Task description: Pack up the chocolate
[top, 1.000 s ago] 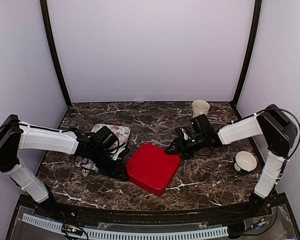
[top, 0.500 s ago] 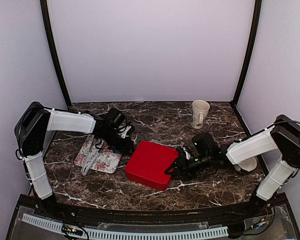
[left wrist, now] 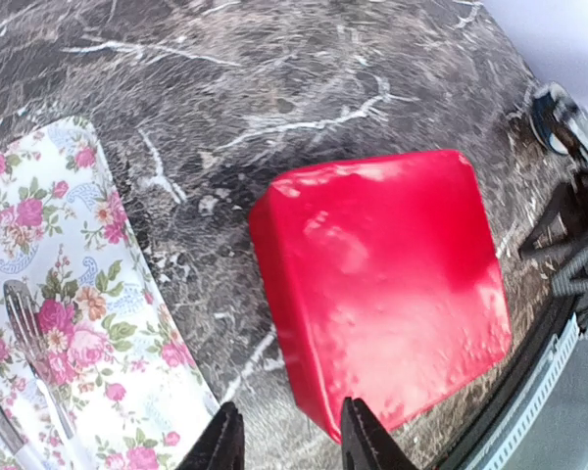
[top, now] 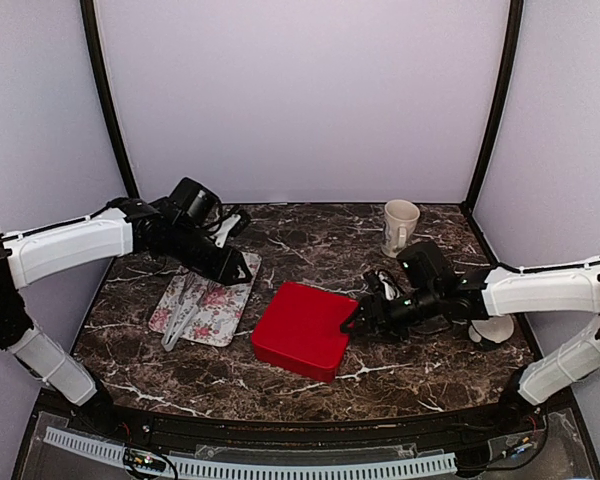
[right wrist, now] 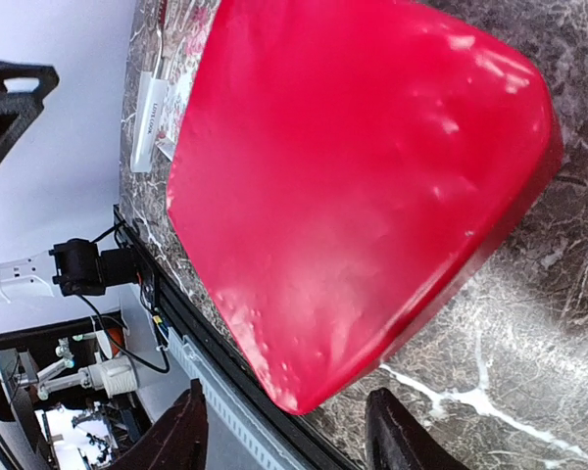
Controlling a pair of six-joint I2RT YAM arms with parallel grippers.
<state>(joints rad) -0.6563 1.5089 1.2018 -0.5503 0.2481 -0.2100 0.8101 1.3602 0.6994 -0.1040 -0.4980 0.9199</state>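
No chocolate balls show in any view. A red square box [top: 302, 330] with its lid on sits mid-table, also filling the left wrist view [left wrist: 382, 284] and the right wrist view [right wrist: 343, 186]. My left gripper [top: 236, 271] hangs above the table between the floral mat and the box; it is open [left wrist: 289, 446] with nothing between its fingers. My right gripper [top: 352, 325] is at the box's right edge, open [right wrist: 289, 441], its fingers straddling the box's near corner without gripping it.
A floral mat [top: 220, 305] with cutlery [top: 180, 315] lies left of the box. A cream mug [top: 400, 225] stands at the back right. A white bowl [top: 495, 328] sits at the right, partly behind the right arm.
My left gripper has risen from the box's front left side and drawn back over the mat. The right gripper swung from the box's back right corner to its right edge. The box has turned slightly counterclockwise.
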